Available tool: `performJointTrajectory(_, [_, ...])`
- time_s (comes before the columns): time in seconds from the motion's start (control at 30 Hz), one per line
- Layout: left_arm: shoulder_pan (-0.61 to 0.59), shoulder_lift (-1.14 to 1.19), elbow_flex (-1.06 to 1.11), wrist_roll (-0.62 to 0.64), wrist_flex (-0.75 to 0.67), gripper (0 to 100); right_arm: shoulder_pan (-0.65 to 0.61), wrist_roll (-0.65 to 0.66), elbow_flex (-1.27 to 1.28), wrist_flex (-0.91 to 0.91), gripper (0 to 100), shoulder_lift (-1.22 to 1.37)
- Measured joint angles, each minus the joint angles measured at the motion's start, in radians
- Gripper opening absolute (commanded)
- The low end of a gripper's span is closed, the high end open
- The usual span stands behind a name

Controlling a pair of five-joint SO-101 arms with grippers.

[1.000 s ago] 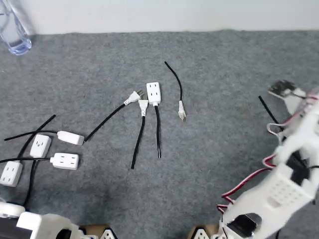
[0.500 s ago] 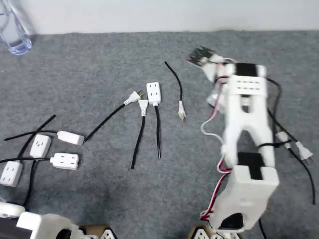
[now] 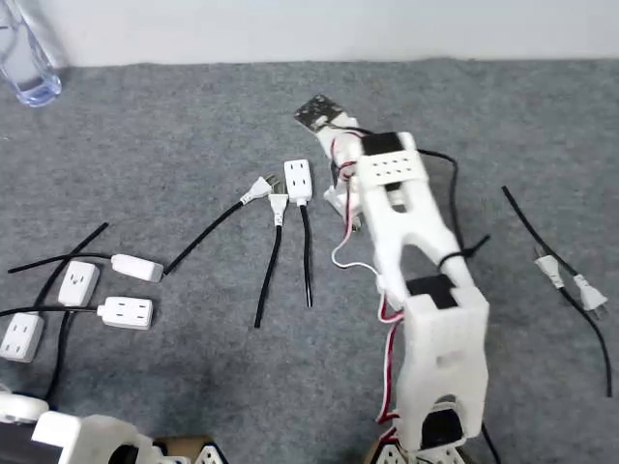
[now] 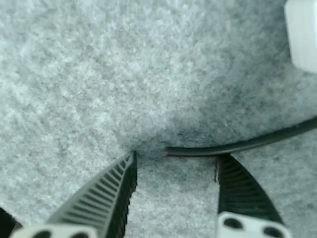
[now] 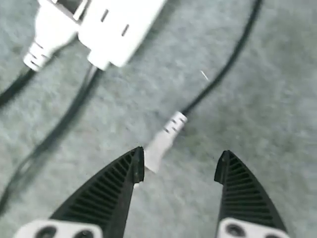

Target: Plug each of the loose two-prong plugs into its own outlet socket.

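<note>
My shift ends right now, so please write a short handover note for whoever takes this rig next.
Right pincer: open, over the middle plug, which lies on the mat near one finger; not gripped.
Left pincer: open, low over the mat, a cable end between its fingertips; holding nothing.
Things: middle outlet with two plugs loose beside it; left outlets at the left edge; right plugs far right.
Done: no plug looks seated.
Left: every plug needs plugging in, probably starting with the middle plug.
</note>
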Motion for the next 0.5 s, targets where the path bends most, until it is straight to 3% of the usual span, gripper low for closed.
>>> performJointTrajectory(0.43, [0.002,0.0,0.0,0.0,-0.003,25,-0.008,0.041,-0.44,0.178,22.3,0.368])
performJointTrajectory(0.5, [0.002,0.0,0.0,0.0,-0.003,25,-0.003,0.043,-0.496,0.207,16.6,0.405])
